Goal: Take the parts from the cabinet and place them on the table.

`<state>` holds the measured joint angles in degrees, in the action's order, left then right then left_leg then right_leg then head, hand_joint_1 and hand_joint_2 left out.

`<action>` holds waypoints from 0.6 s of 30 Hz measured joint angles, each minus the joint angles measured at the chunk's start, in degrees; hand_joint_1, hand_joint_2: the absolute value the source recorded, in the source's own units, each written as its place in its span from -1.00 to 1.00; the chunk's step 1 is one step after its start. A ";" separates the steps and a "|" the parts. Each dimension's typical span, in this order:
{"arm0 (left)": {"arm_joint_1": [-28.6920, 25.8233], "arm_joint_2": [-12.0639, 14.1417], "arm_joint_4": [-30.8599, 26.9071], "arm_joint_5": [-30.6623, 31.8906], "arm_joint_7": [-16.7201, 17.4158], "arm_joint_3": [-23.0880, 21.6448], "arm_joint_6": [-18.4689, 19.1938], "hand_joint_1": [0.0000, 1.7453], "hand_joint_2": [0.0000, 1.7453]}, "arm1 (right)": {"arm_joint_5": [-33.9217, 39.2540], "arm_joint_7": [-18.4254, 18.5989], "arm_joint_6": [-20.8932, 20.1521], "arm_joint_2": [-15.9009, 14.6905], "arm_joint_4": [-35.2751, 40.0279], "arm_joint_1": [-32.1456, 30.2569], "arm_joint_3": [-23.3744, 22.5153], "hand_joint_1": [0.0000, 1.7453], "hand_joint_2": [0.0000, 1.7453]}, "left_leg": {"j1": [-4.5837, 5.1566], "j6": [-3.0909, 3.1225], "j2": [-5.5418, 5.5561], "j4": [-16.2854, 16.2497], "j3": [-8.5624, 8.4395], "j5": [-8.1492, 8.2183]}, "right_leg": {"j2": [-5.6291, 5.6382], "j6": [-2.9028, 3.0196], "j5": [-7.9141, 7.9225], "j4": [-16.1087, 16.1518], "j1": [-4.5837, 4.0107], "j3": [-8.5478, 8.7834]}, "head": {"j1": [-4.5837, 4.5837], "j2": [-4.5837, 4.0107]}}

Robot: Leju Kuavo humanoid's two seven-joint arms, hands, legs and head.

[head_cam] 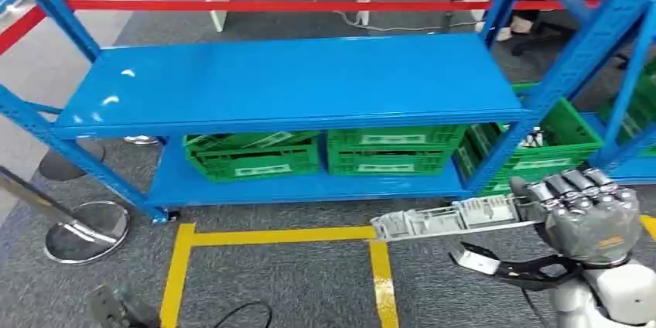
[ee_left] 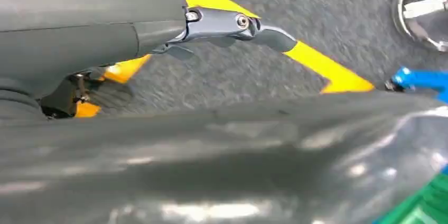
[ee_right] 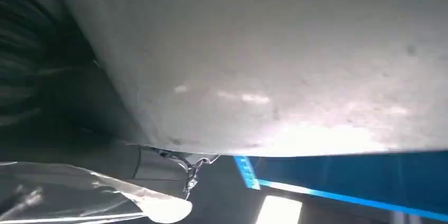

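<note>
Part point(head_cam: 456, 218), long and grey, gripped at one end by right hand point(head_cam: 592, 212), jutting sideways above the floor in front of the blue cabinet point(head_cam: 294, 80). Looks like the carry step, part already out. Next: turn toward the table, keep the long end level and clear of cabinet posts. Left hand point(ee_left: 132, 34) blurred near yellow floor tape point(head_cam: 278, 235); grip unreadable. Green crates point(head_cam: 387, 150) sit on the lower shelf.

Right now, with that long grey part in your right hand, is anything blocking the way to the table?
The right hand holds the long grey part level over the floor, clear of the blue shelf and the green crates. Nothing touches it. No table is visible, so the path to it can't be judged.
</note>
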<state>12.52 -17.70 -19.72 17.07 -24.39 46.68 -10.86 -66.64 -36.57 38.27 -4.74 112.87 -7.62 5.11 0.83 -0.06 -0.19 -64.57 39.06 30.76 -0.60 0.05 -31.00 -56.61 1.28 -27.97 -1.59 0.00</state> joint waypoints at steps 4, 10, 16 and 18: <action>-0.20 0.22 -0.13 -2.44 0.74 -2.29 -0.46 -1.00 -1.00 | -0.20 -0.33 -0.02 0.35 -0.54 -0.26 -0.39 1.00 1.00 | -0.70 -0.79 -0.01 -11.26 0.27 2.67 | -1.14 -0.11 2.13 -0.99 -0.05 -3.95 | 0.04 0.00; -0.07 0.35 -0.63 -5.72 1.35 -5.50 -1.01 -1.00 -1.00 | -0.66 -0.18 -0.02 0.52 -0.81 -0.32 -0.79 1.00 1.00 | 0.34 0.93 -3.60 7.69 -11.90 0.14 | -4.35 -1.44 4.10 -1.75 -0.18 -6.18 | -0.02 0.00; -0.54 0.35 -0.85 -6.31 1.62 -7.28 -1.29 -1.00 -1.00 | -0.76 -0.07 -0.02 0.59 -1.18 -0.18 -0.83 1.00 1.00 | 0.10 2.83 -0.41 9.15 -9.87 -2.39 | -0.07 -2.67 -2.38 -10.18 0.05 -10.26 | -0.42 0.00; -0.55 0.35 -0.87 -6.38 1.62 -7.67 -1.31 -1.00 -1.00 | -0.74 -0.15 -0.02 0.59 -1.55 -0.33 -0.79 1.00 1.00 | 0.41 2.94 0.87 8.79 -8.68 -3.08 | 0.47 -2.66 -5.34 -17.42 -0.11 -12.77 | -0.37 0.00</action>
<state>11.98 -17.35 -20.59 10.69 -22.77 39.01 -12.17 -67.38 -36.72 38.25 -4.15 111.32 -7.95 4.33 1.24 2.88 0.68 -55.78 30.39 27.69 -0.13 -2.61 -36.33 -74.02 1.17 -40.74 -1.97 0.00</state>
